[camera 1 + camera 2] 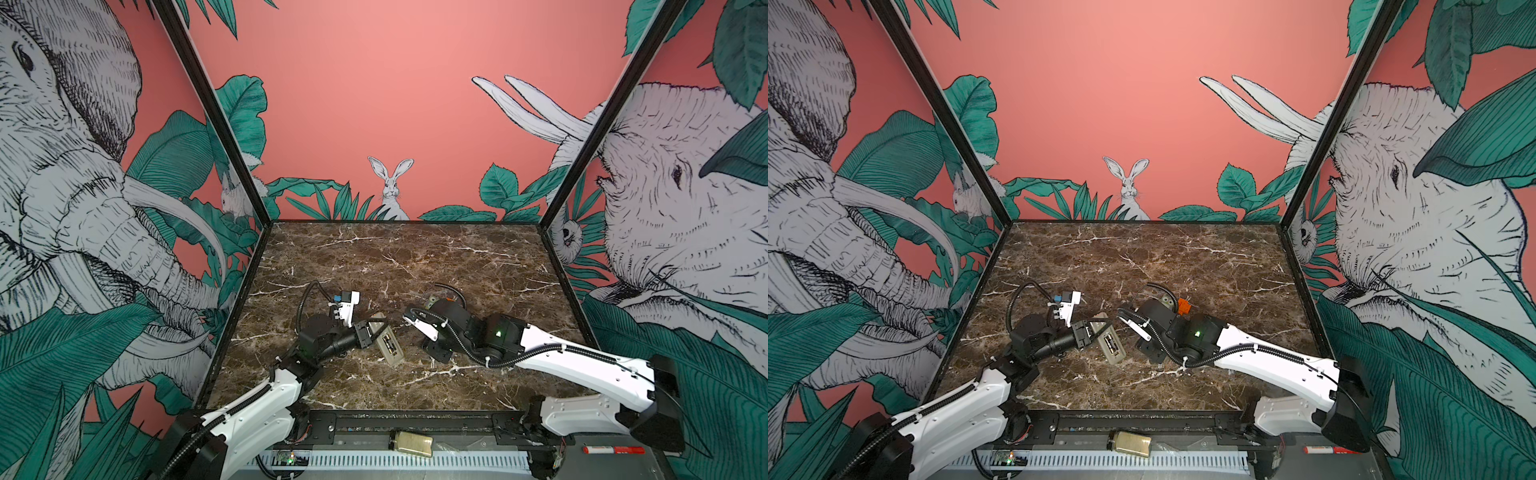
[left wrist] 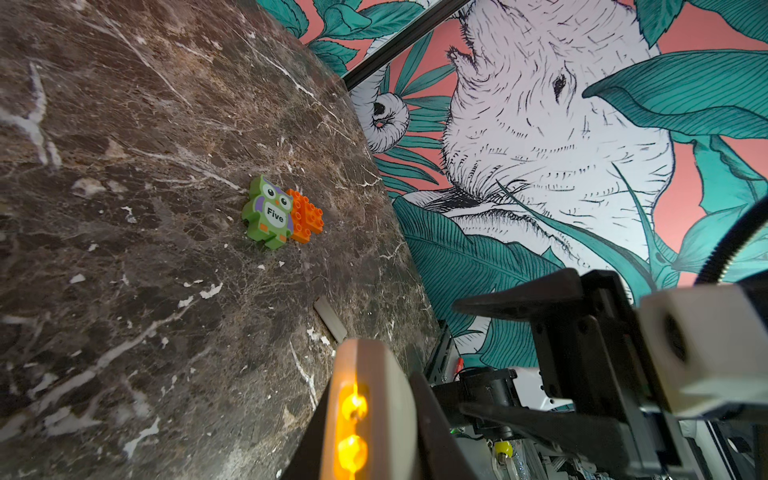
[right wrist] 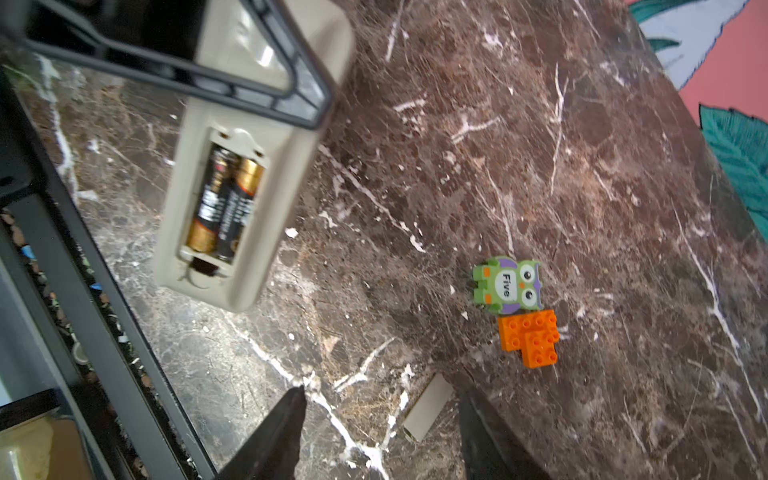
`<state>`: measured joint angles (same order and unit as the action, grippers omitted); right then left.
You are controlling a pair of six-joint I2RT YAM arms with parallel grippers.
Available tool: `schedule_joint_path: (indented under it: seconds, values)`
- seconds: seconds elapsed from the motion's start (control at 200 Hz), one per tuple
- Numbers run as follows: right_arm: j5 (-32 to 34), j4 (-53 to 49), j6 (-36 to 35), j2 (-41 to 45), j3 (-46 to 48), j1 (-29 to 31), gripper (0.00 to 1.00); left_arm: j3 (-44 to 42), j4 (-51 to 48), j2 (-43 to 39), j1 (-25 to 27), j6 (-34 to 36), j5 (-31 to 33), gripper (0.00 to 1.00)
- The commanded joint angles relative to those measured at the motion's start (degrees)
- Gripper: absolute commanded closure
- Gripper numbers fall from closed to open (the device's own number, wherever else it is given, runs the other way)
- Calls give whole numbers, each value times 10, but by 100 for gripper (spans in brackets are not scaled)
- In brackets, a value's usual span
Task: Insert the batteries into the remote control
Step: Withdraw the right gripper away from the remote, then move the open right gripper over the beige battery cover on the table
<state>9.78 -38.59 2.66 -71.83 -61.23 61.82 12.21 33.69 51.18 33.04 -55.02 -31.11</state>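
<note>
The remote control (image 1: 385,340) (image 1: 1110,341) is a pale beige handset, held back-up at one end by my left gripper (image 1: 365,332) (image 2: 374,432), which is shut on it. Two black-and-gold batteries (image 3: 224,199) lie side by side in its open rectangular recess. My right gripper (image 1: 419,332) (image 3: 382,415) is open just right of the remote, above the marble, with nothing between its fingers (image 3: 286,428). A small flat beige cover piece (image 3: 428,409) (image 2: 330,318) lies on the marble below the right gripper.
A green owl block marked "Five" (image 3: 507,284) (image 2: 270,214) and an orange brick (image 3: 532,336) (image 1: 1185,306) sit on the marble behind the right arm. Off the table's front edge lie a yellowish jar (image 1: 411,444) and a red marker (image 1: 613,449).
</note>
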Motion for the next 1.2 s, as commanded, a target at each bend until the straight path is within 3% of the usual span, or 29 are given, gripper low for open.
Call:
schedule_joint_path:
  seconds: [0.0, 0.705, 1.19]
  values:
    - [12, -38, 48, 2, -9, -24, 40, -5, 9, -11, 3, 10, 5, 100]
    - [-39, -29, 135, -15, 97, -104, 35, 3, 32, 29, 3, 29, 2, 100]
    - [-70, 40, 198, -24, 180, -147, 35, 5, 30, 45, 2, 29, 2, 100]
